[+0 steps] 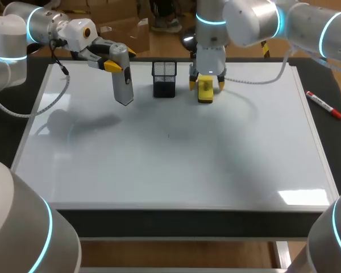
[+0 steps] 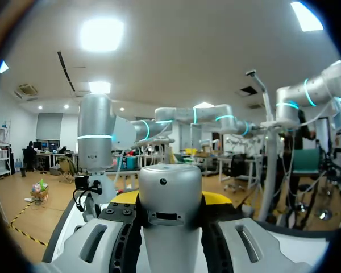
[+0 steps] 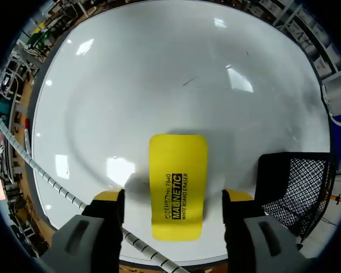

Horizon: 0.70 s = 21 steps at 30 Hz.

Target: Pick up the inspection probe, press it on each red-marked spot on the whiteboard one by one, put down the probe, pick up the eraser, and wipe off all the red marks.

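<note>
The left tool point(image 1: 120, 59) is clamped on the inspection probe point(image 1: 123, 81), a silver-grey body tapering to a pointed tip. It is held tip-down above the whiteboard point(image 1: 170, 165), near a black mesh cup point(image 1: 164, 78). The right tool point(image 3: 173, 196) stands apart, straddling the flat yellow eraser point(image 3: 178, 165), which lies on the board untouched.

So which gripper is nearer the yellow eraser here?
Right. The right gripper straddles the eraser, open fingers either side, not touching it. The left gripper holds the inspection probe on the far side of the mesh cup.
</note>
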Tool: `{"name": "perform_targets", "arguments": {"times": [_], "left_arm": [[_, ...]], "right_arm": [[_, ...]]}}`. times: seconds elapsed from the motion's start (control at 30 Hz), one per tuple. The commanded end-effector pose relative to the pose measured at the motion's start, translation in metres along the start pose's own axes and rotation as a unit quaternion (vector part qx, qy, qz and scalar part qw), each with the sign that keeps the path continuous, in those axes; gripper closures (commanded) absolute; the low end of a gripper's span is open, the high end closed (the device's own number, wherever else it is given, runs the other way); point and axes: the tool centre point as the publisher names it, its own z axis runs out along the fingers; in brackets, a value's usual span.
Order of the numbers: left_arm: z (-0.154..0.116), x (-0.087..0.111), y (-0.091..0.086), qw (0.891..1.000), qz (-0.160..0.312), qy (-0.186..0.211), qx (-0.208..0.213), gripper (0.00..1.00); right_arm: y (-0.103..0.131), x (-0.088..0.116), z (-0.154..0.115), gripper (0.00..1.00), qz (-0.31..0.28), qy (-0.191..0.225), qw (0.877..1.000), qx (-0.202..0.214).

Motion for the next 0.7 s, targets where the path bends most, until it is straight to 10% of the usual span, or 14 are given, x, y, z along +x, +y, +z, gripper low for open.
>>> {"name": "perform_targets", "arguments": {"times": [0.03, 0.7], "left_arm": [[0.0, -0.001, -0.001, 1.0, -0.001, 0.001, -0.001, 1.0], [0.0, -0.001, -0.001, 1.0, -0.001, 0.001, -0.001, 1.0]], "right_arm": [[0.01, 0.012, -0.011, 0.0, 0.016, 0.0, 1.0, 0.012], [0.035, 0.089, -0.076, 0.0, 0.291, -0.091, 0.952, 0.0]]}}
